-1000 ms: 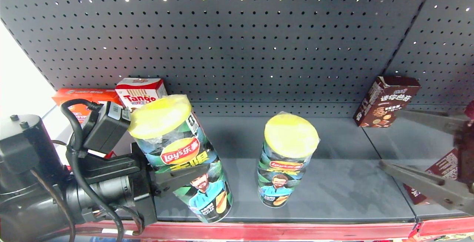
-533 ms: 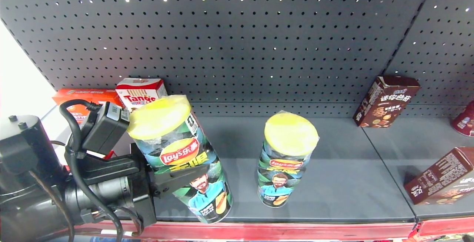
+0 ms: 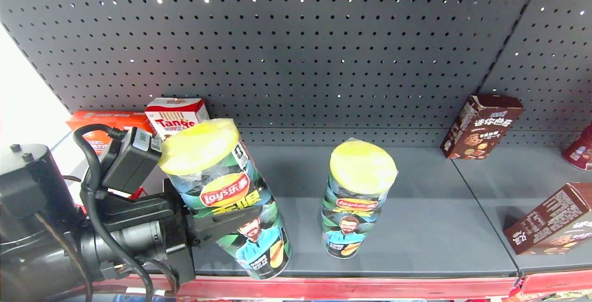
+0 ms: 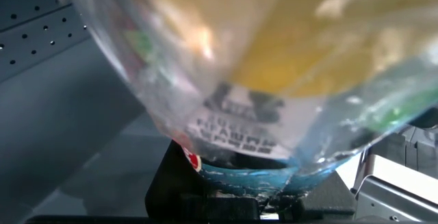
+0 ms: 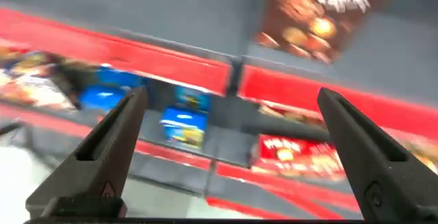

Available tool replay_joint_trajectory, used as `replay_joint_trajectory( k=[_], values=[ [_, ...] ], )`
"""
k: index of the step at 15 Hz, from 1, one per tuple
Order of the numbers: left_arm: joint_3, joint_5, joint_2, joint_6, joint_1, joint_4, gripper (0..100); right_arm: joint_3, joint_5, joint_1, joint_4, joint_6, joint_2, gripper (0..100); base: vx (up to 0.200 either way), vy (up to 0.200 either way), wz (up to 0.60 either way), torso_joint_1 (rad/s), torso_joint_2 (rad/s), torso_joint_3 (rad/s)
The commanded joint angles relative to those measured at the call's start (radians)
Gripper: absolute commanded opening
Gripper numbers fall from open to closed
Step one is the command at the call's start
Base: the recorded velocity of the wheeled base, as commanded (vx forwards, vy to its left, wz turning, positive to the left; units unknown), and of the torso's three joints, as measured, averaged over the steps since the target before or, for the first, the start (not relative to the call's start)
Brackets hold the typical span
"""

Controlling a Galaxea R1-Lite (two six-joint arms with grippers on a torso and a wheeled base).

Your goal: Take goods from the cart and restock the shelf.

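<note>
Left jaws hold chip can [image 3: 231, 195] near-upright, lid [image 3: 199, 145] leaning left.

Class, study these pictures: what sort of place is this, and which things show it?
Probably a shop aisle: a pegboard-backed shelf with a red front rail, stocked with packaged snacks, such as a standing chip canister, a brown biscuit box and a wafer box.

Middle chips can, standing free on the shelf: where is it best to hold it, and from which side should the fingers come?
The can stands upright with bare shelf on both sides, so probably grip its round wall about mid-height from the open front, fingers passing left and right. Its lid looks too wide for a top grip.
</note>
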Motion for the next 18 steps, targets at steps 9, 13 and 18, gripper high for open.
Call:
replay_joint_trajectory(
  k=[9,13,18],
  values=[
    [0.026,0.0,-0.007,0.003,-0.008,0.0,0,0.025,-0.019,-0.2,-0.023,0.017,-0.136,100,0.0,0.0,0.0,0.0,0.0,0.0],
    [0.03,0.0,-0.015,0.004,-0.014,0.0,0,0.036,0.095,-0.2,-0.049,0.043,-0.136,100,0.0,0.0,0.0,0.0,0.0,0.0],
    [0.064,0.001,-0.047,0.004,-0.003,0.0,0,0.033,0.06,-0.2,-0.033,0.058,-0.136,100,0.0,0.0,0.0,0.0,0.0,0.0]
  ],
)
